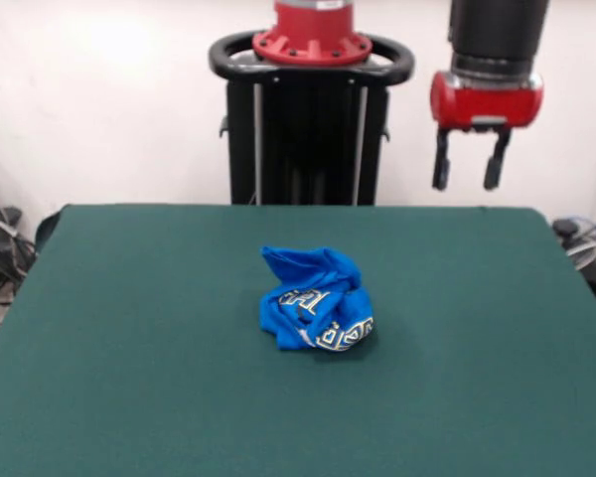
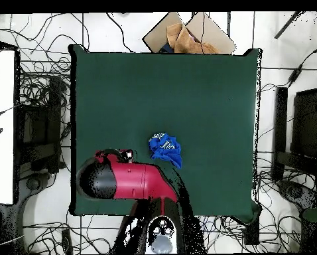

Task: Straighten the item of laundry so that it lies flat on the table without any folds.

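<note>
Front view: small bright blue T-shirt w/ white-grey print and yellow-edged letters is sitting crumpled in a tight ball near the middle of the large dark green felt-covered table. Only scraps of the print are showing; sleeves, hem and collar can't be told apart. Red-and-black gripper is hanging high above the far edge, off to the picture's right, well apart from the shirt. Its two dark fingers are standing spread w/ a clear gap, holding nothing.

Overhead view: shirt is lying as a compact lump near table centre, slightly toward the robot side. Green table is bare all round it. Red arm link is covering the table edge beside the shirt; gripper itself isn't separable under it here. Brown cardboard piece is lying off the far edge; cables are trailing on the floor.

Risks (judgement): no flattening done so far. Pinching the ball's top is likely to catch several layers at once, so lifting would carry the whole lump w/out opening it. Dragging on felt may roll the bundle rather than spread it. Inner folds are hidden, so picking a true corner is guesswork.
</note>
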Tool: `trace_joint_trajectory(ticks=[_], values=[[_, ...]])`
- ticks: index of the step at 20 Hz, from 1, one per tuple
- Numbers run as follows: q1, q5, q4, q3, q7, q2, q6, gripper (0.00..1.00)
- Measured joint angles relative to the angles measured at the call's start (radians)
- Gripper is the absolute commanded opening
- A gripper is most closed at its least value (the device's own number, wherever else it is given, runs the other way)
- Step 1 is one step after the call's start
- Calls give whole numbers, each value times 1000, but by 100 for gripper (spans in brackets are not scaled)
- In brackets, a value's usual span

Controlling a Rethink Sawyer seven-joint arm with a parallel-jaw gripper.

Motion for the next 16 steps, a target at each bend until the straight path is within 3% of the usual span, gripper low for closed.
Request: trace_joint_trajectory(ticks=[16], values=[[5,0,-189,-61,0,190,-116,100]])
